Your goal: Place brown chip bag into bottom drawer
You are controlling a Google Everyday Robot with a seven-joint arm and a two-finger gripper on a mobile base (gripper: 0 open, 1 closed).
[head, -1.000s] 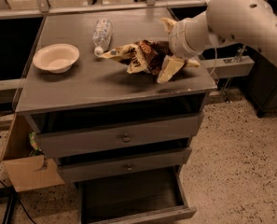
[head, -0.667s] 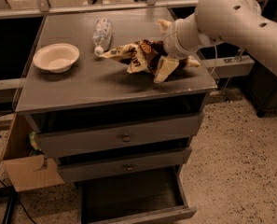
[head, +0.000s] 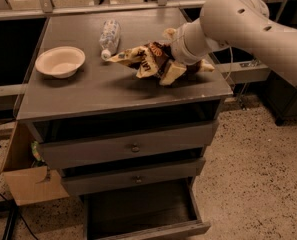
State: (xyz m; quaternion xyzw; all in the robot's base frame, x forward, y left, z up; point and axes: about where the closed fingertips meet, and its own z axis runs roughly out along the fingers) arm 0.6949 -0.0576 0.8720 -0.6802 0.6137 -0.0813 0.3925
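The brown chip bag (head: 144, 60) lies crumpled on the grey cabinet top (head: 88, 89), right of centre. My gripper (head: 171, 54) is at the bag's right end, low over the cabinet top. It is open, with one pale finger behind the bag and one in front of it, around the bag's right part. The bottom drawer (head: 153, 230) is pulled out at the foot of the cabinet, and its dark floor shows with nothing in it.
A clear plastic bottle (head: 109, 35) lies behind the bag. A white bowl (head: 60, 61) sits at the left of the top. Two shallower drawers with round knobs (head: 134, 147) are slightly ajar. A cardboard box (head: 28, 184) stands on the floor at the left.
My arm has moved left, bringing the gripper further over the bag's right end. The bag, bottle and bowl stay where they were.
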